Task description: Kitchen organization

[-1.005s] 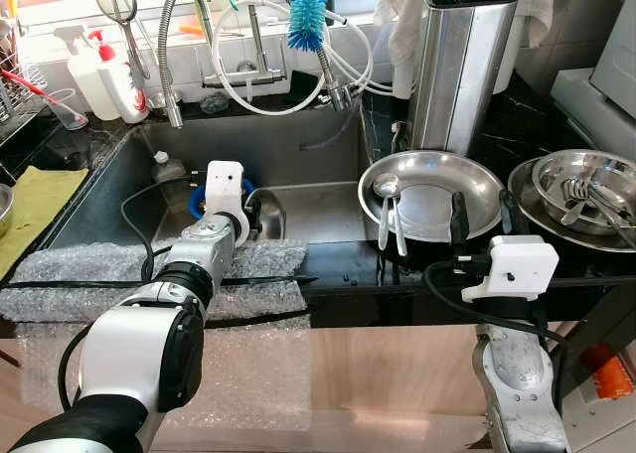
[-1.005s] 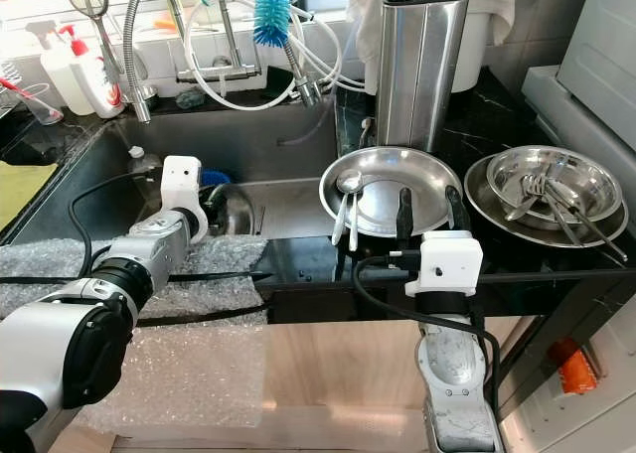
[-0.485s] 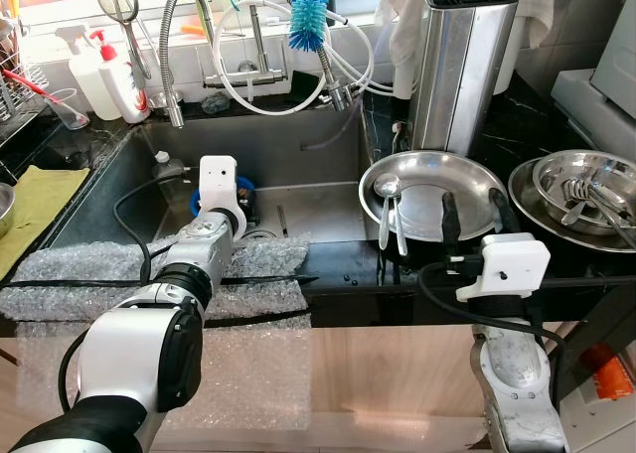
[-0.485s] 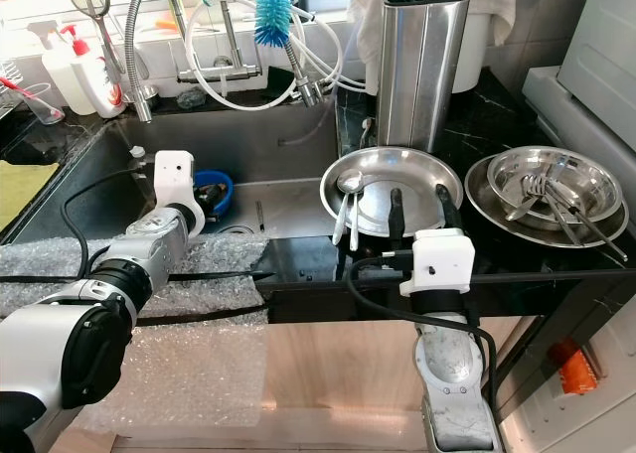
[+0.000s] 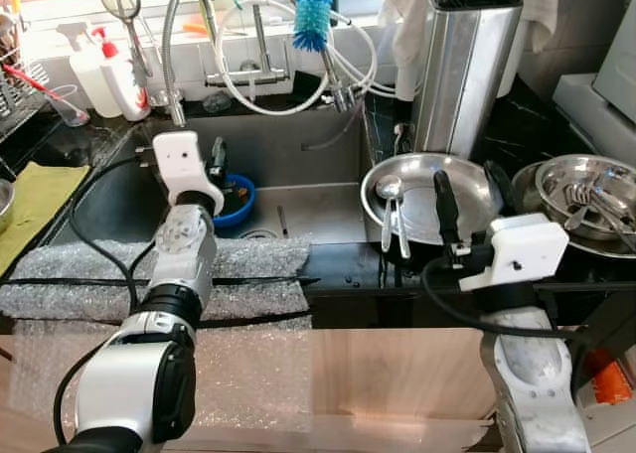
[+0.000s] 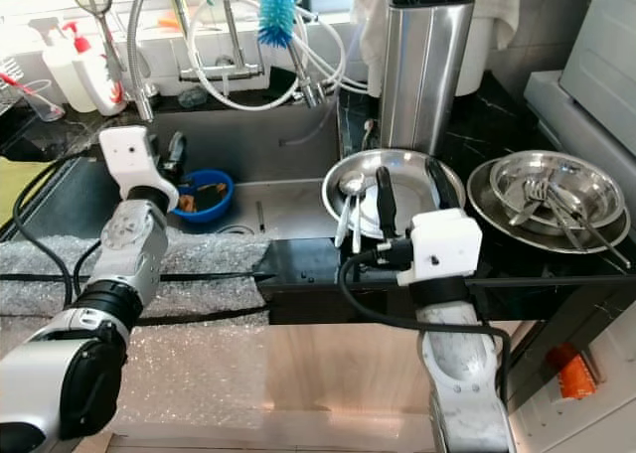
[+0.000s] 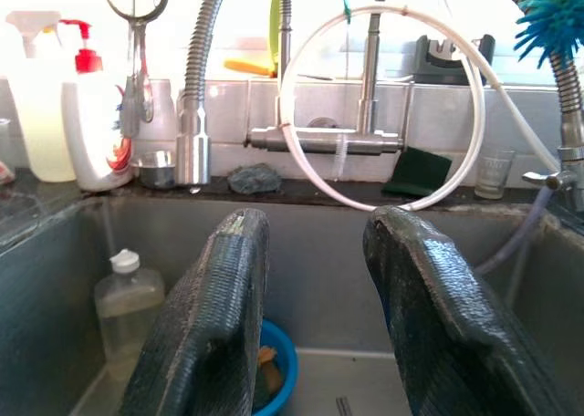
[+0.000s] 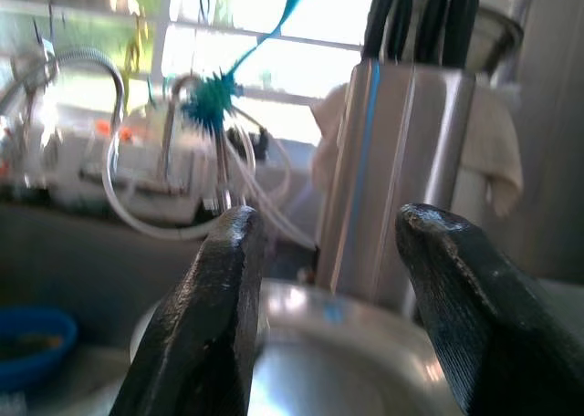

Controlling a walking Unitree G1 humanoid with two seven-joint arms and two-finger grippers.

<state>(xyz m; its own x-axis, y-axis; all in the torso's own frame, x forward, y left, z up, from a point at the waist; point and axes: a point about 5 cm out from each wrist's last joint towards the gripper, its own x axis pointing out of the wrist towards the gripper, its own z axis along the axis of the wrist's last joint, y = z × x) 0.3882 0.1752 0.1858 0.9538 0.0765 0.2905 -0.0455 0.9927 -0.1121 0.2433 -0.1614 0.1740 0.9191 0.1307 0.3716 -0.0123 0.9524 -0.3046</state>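
Observation:
My left gripper (image 5: pixel 217 161) hangs open and empty above the sink (image 5: pixel 298 150). Just below it on the sink floor sits a blue bowl (image 5: pixel 237 197) holding brownish scraps; the left wrist view frames that blue bowl (image 7: pixel 274 370) between my open fingers (image 7: pixel 219 325). My right gripper (image 5: pixel 469 197) is open with nothing in it. It hovers over the near side of a round steel plate (image 5: pixel 422 170) on the black counter. Two spoons (image 5: pixel 390 190) lie on the plate's left part. The right wrist view looks across the plate (image 8: pixel 301 329) toward the knife block (image 8: pixel 401 161).
Stacked steel bowls (image 5: pixel 556 170) with forks stand at the right. A steel knife block (image 5: pixel 462 66) rises behind the plate. Faucets and hoses (image 5: pixel 179 36) with a blue brush (image 5: pixel 310 26) crowd the back. Bubble wrap (image 5: pixel 149 264) covers the front edge. A plastic bottle (image 7: pixel 128 297) stands in the sink corner.
My left gripper has risen from the sink floor and moved left, uncovering the blue bowl. My right gripper has lifted and tilted up over the plate's near rim.

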